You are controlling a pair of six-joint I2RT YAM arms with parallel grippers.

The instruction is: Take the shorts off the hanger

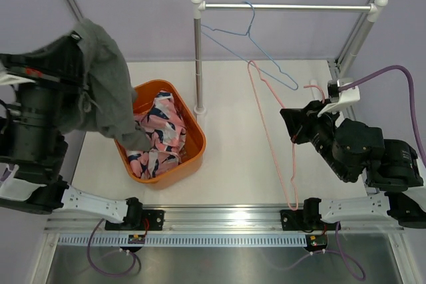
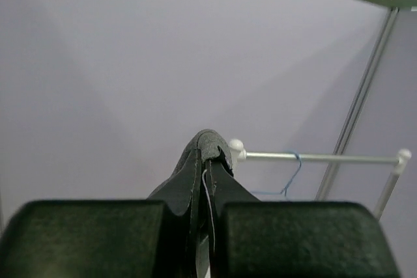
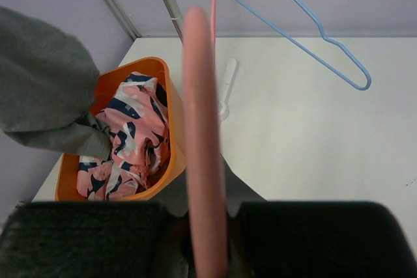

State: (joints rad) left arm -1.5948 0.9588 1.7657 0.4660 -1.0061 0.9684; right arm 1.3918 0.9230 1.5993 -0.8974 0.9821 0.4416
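My left claw is pressed tight on the grey shorts, which hang at the upper left with their low end dipping into the orange basket. My right claw pinches the pink hanger, right of centre.

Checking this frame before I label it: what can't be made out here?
- Where the left gripper pinches the grey shorts: in the top view the cloth drapes over it, and the left wrist view shows only some grey cloth at the shut fingertips.
- How the right gripper clamps the pink hanger: in the right wrist view the blurred hanger covers the gap.
- Floor of the orange basket: in the top view the patterned garment and the shorts cover it.
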